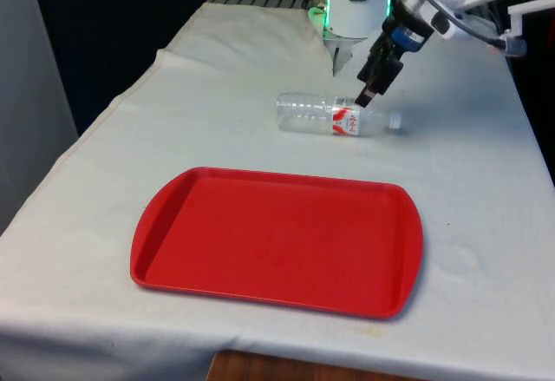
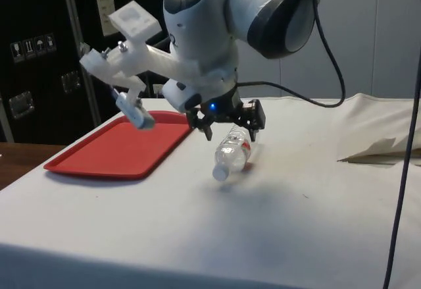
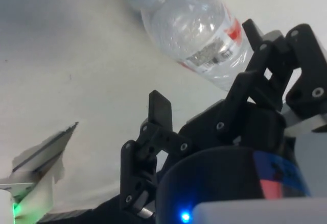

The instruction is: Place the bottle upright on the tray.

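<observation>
A clear plastic bottle (image 1: pixel 323 113) with a red-and-white label lies on its side on the white cloth, its cap towards the front view's right. It lies beyond the far edge of the red tray (image 1: pixel 277 240), which holds nothing. My gripper (image 1: pixel 368 93) hangs tilted just over the bottle's label end, open, with one finger near each side of it. In the side view the gripper (image 2: pixel 229 126) sits right above the bottle (image 2: pixel 231 152), and the tray (image 2: pixel 122 149) lies past it. The wrist view has the bottle (image 3: pixel 191 22) between and beyond the spread fingers (image 3: pixel 160 107).
The robot's base (image 1: pixel 351 12) stands close behind the bottle. A raised fold in the cloth (image 2: pixel 376 149) lies towards the side view's right. A black cable (image 2: pixel 332 72) hangs from the arm. Bare cloth surrounds the tray up to the table's edges.
</observation>
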Robot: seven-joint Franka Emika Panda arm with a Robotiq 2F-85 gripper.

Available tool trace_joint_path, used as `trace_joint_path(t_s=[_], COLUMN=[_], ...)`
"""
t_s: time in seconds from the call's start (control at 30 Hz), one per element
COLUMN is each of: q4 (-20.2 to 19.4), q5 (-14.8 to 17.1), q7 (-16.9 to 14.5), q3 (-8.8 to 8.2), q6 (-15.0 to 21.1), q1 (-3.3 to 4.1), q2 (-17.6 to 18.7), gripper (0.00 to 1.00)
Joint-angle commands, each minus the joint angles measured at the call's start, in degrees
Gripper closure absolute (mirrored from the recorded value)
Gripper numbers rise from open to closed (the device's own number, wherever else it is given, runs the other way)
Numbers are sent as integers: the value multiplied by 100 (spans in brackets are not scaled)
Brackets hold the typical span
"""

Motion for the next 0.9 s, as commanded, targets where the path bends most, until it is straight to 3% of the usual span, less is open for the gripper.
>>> trace_joint_path(t_s=[0.0,0.03,0.07,0.1,0.33,0.37,0.4,0.63,0.67,0.7,0.87], q4=[63,92,74,103,166,149,172,235,195,258,367], q5=[-132,-195,-109,-223,-361,-286,-372,-516,-424,-544,-705], q7=[143,206,126,229,321,246,327,464,361,510,756], q3=[-6,23,40,34,103,120,109,172,183,189,258], q6=[-80,-149,-92,-195,-533,-481,-567,-882,-808,-911,-1008], q1=[46,46,0,40,40,6,40,57,11,63,69], q2=[57,103,103,120,172,160,178,252,206,281,435], gripper=[0,0,0,0,0,0,0,0,0,0,0])
